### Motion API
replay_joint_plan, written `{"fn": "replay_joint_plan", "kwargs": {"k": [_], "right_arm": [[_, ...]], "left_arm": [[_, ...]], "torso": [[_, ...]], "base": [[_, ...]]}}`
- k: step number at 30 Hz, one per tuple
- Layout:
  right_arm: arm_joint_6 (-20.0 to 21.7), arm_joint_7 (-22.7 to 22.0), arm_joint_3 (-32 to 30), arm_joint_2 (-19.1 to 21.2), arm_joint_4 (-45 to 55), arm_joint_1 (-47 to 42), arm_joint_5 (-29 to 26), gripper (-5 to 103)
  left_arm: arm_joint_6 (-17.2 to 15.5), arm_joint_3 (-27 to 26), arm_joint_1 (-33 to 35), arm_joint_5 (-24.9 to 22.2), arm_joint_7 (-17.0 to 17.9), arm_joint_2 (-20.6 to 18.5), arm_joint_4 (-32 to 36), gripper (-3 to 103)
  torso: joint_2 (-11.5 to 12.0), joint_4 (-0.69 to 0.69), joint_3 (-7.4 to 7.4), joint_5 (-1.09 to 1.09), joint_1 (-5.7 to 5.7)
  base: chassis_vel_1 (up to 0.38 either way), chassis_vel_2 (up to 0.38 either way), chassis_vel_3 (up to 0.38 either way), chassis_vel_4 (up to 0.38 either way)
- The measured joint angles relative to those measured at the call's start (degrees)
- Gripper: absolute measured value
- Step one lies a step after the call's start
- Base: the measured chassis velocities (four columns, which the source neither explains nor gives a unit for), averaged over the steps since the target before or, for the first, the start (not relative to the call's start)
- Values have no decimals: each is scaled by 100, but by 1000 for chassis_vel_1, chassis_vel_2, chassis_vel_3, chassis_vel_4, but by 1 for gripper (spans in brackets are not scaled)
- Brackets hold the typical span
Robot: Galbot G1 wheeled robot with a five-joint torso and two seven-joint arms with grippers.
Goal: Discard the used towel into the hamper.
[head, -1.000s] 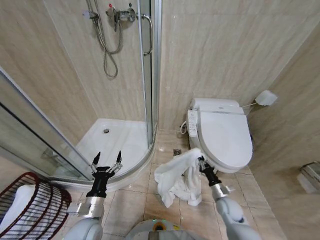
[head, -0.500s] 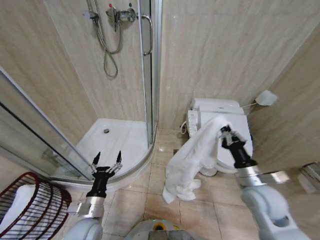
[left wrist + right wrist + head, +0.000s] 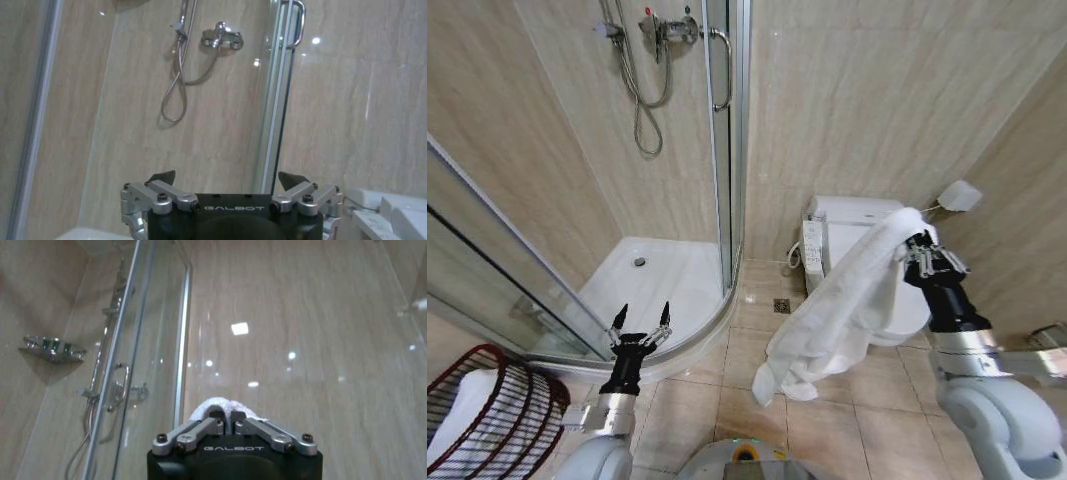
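- My head view is evenly bright, with walls bowing at its edges.
- Ceiling light spots glare on the glossy wall tiles (image 3: 240, 329).
- My wrist views are softer.

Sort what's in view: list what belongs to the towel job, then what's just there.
Job: towel, pinched in the raised right gripper; hamper at the robot's left, white cloth already in it; left gripper, open and empty.

Just there: toilet, shower hose, glass door, floor drain.
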State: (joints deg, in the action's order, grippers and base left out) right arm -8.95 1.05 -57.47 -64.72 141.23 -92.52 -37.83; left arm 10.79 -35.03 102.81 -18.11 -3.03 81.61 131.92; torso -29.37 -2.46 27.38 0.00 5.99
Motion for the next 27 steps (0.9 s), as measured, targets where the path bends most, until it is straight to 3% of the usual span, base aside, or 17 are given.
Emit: {"fn": "replay_joint_plan", "kwargs": {"k": [13, 27], "right_arm": [[-64, 101, -325, 17, 220, -219, -190, 4], [-209, 309, -426, -119, 217, -472, -185, 4]], "left_arm": [[0, 0, 0, 0, 0, 0, 0, 100], [0, 0, 0, 0, 0, 0, 0, 100]], "torso": [[-48, 0, 25, -1, 22], [-397, 0, 225, -1, 171]], "base": [[0, 0, 0, 0], [0, 0, 0, 0]]}}
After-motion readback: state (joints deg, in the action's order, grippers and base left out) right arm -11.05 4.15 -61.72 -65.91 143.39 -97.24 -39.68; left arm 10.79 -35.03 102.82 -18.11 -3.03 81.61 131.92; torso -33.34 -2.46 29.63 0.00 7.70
